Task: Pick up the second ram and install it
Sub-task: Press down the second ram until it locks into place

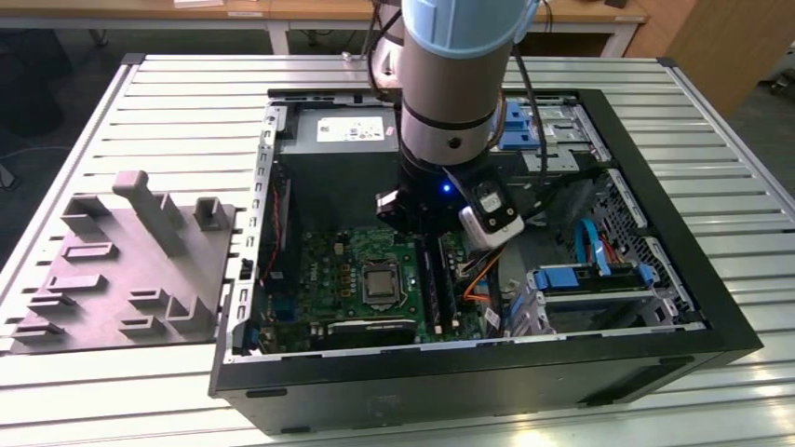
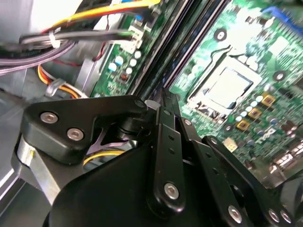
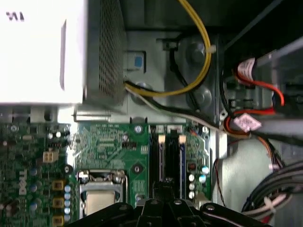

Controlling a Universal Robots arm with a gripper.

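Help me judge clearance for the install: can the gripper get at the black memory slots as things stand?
Probably yes. The gripper hangs inside the open case, right over the memory slots. The yellow cable runs off to one side, and nothing shows between them.

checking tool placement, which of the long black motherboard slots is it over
The tool hangs over the black memory slots beside the silver processor socket, not the black expansion slot along the board's near edge.
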